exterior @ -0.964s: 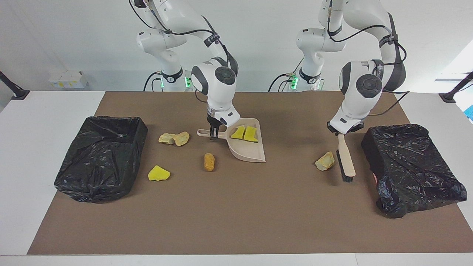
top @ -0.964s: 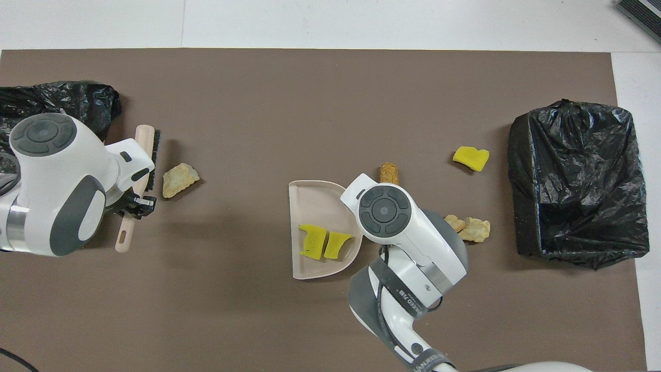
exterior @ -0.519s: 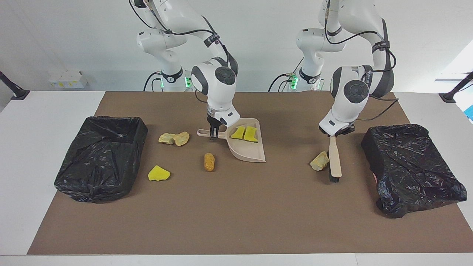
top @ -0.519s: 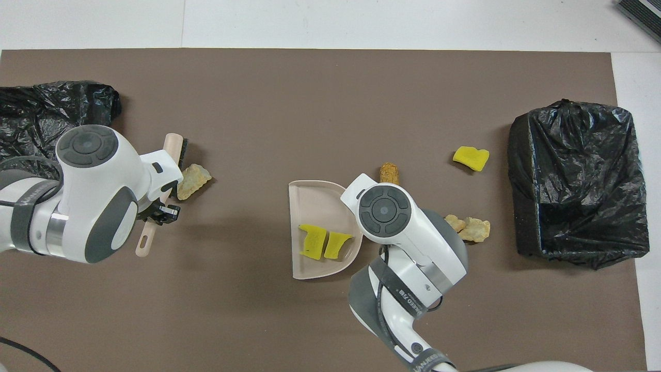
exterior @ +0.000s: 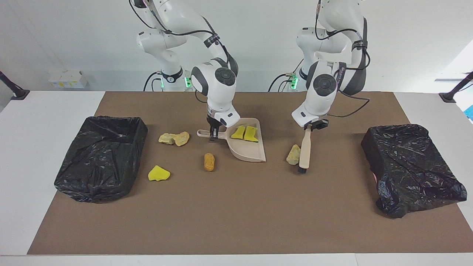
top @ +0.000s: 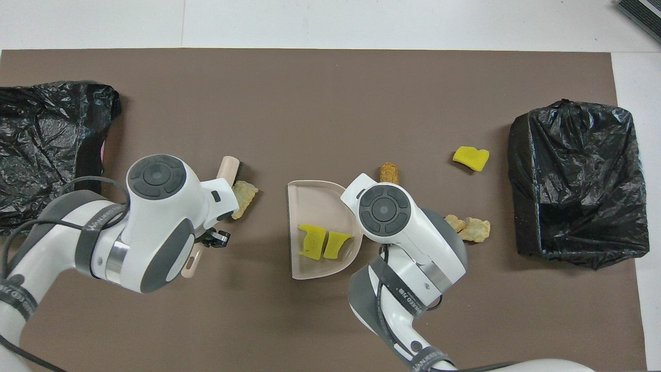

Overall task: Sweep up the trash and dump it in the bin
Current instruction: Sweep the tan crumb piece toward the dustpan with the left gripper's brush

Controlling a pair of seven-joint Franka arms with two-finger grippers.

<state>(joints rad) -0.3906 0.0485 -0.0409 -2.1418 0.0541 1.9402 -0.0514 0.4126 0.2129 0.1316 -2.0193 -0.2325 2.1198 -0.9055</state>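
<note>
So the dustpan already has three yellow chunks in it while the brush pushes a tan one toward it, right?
Not quite: the dustpan holds two yellow chunks, not three, as the overhead view shows. The rest stands: the brush is beside a tan chunk, near the dustpan.

High facing camera across the table [exterior: 236, 221], steep overhead one, only the facing one showing the whole brown mat [top: 330, 103].

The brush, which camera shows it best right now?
The facing view. There the whole brush shows, from the handle in the left gripper down to the bristles on the mat beside a tan chunk. In the overhead view the left arm covers most of the brush.
</note>
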